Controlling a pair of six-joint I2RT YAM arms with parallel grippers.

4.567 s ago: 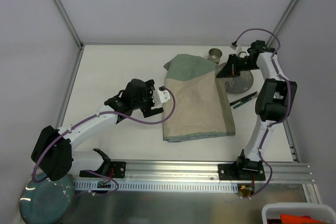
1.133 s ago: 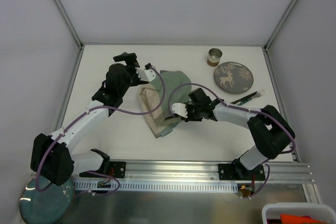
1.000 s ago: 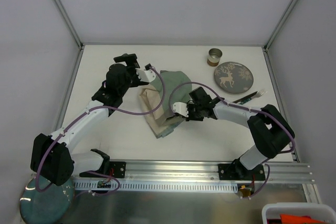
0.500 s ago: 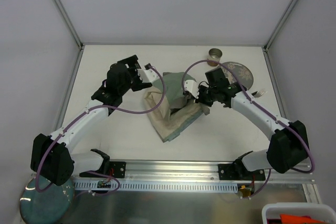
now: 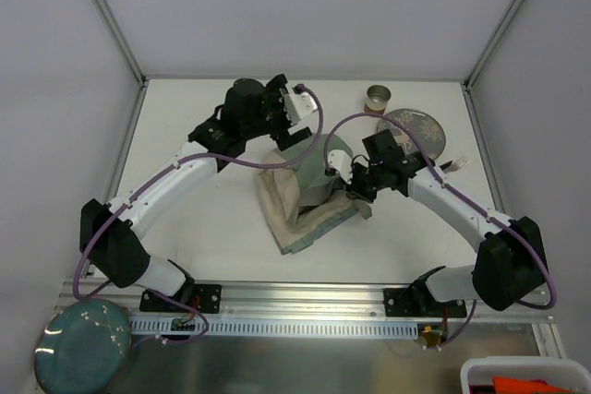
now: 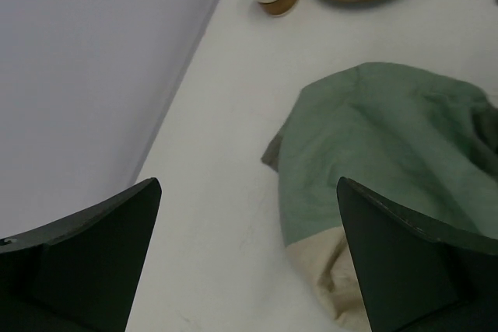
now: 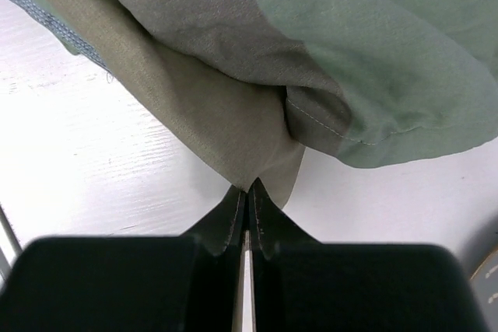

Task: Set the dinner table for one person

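Right pincer nips cloth mat corner — dinner table beneath.

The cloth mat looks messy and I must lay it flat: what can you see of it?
The cloth mat is soft fabric, part green and part beige, with stitched hems. It lies crumpled and folded over itself on the white table. The right pincer is shut on a beige corner.

Bright, even light — soft shadows on the dinner table — left wrist view slightly blurred.
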